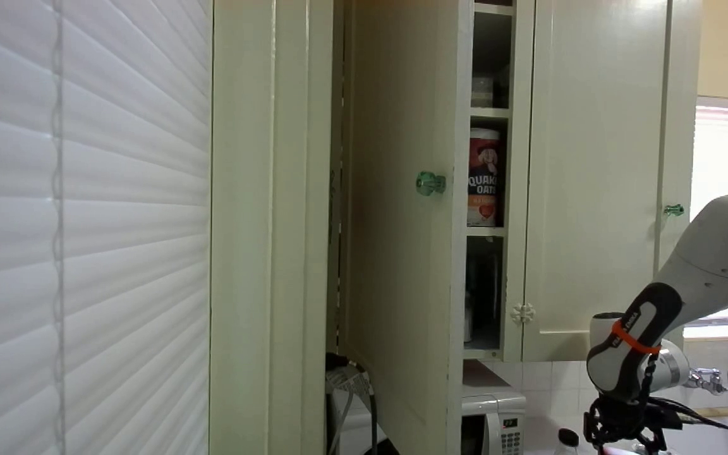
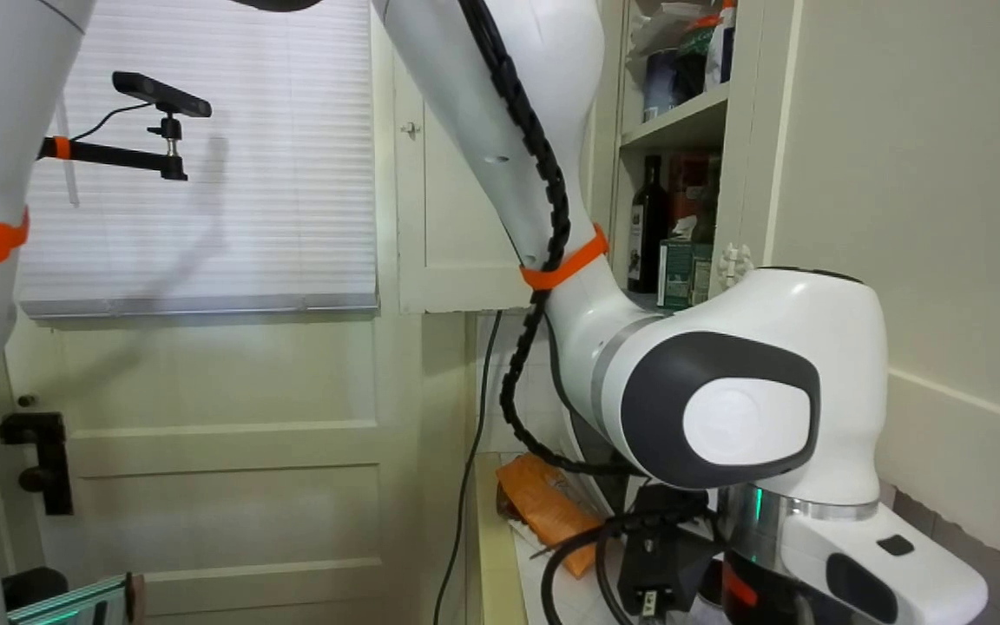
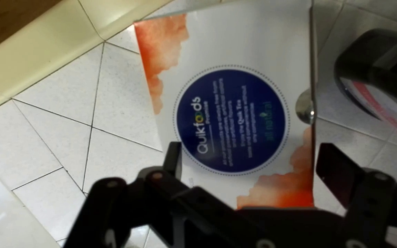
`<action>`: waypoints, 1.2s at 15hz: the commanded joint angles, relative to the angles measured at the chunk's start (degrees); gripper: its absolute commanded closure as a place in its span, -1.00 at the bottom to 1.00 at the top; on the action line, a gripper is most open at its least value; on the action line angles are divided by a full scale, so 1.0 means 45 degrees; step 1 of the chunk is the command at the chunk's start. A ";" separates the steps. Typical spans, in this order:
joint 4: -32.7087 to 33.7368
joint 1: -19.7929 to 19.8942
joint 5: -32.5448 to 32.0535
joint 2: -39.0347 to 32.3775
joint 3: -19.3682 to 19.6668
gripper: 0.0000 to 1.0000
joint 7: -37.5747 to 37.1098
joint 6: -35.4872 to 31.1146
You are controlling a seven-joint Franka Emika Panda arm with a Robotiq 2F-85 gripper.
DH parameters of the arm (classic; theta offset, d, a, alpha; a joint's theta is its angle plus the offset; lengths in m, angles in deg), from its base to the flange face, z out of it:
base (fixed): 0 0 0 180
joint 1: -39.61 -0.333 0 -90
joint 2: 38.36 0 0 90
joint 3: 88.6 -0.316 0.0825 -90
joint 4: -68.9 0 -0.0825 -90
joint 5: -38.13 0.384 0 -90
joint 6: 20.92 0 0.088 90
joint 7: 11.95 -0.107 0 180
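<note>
The white arm, seen in both exterior views, ends above the Quikfoods box; beneath the box spreads the white tiled tabletop, with a yellow edging near the box's upper left corner in the wrist view; the box lies with its broad face toward that camera, white with orange at opposite corners; the pincer is unclenched, its jaws wide apart over the lower part of the box, one overlapping the left edge there and the other just past the right edge; whether they touch the box I cannot tell; a dark glossy container is near the box, to its right in that view; a navy printed disc marks the box's face.
</note>
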 commanded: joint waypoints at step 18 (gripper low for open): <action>0.0237 0.0433 0.0028 0.0464 0.0030 -1.00 0.1388 0.0961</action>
